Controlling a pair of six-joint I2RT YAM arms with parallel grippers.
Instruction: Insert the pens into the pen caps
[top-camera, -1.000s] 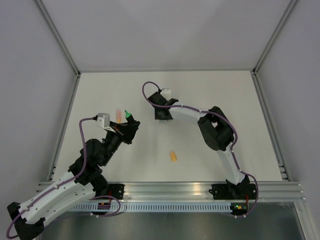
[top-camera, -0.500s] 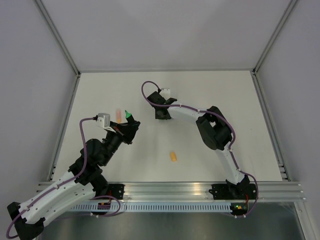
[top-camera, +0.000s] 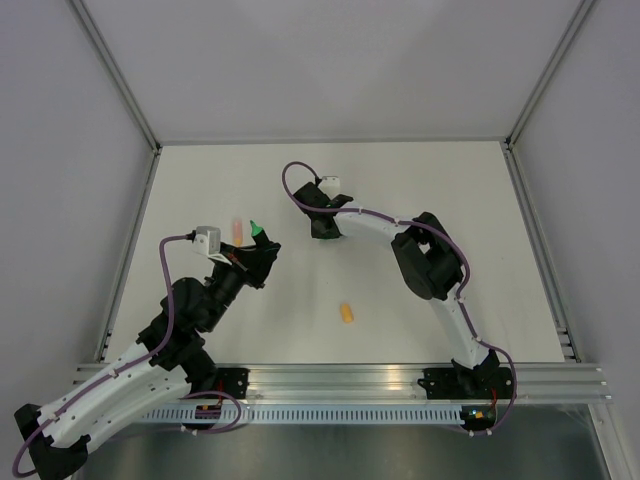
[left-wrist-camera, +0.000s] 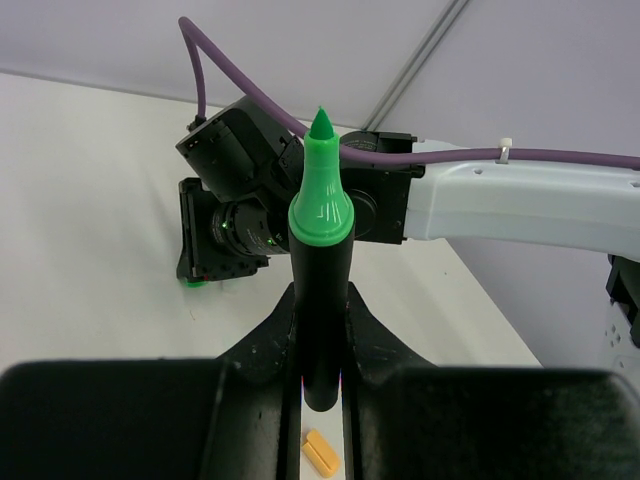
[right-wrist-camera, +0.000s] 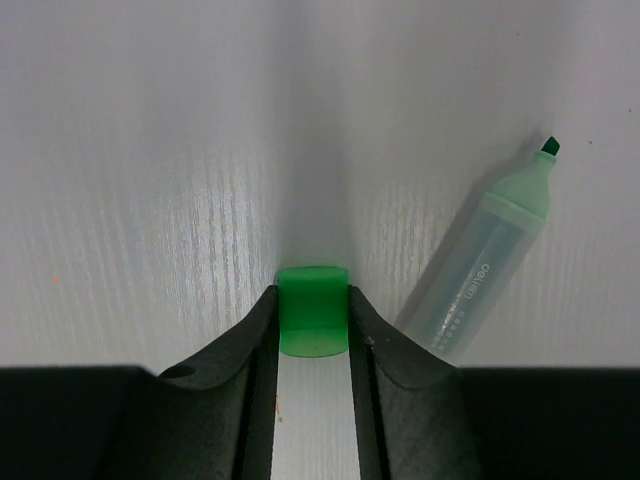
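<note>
My left gripper is shut on the black pen and holds it off the table with its green tip pointing up. My right gripper is down on the table, jaws closed against both sides of the green cap; a sliver of that cap shows in the left wrist view. The orange-yellow cap lies loose mid-table. A pale pink pen lies left of the black pen's tip.
A pale translucent marker with a green tip lies on the table just right of the green cap. The right arm stretches across behind the black pen. Metal frame rails border the white table.
My right gripper has closed its jaws on the green cap. The left arm and black pen have stayed still.
</note>
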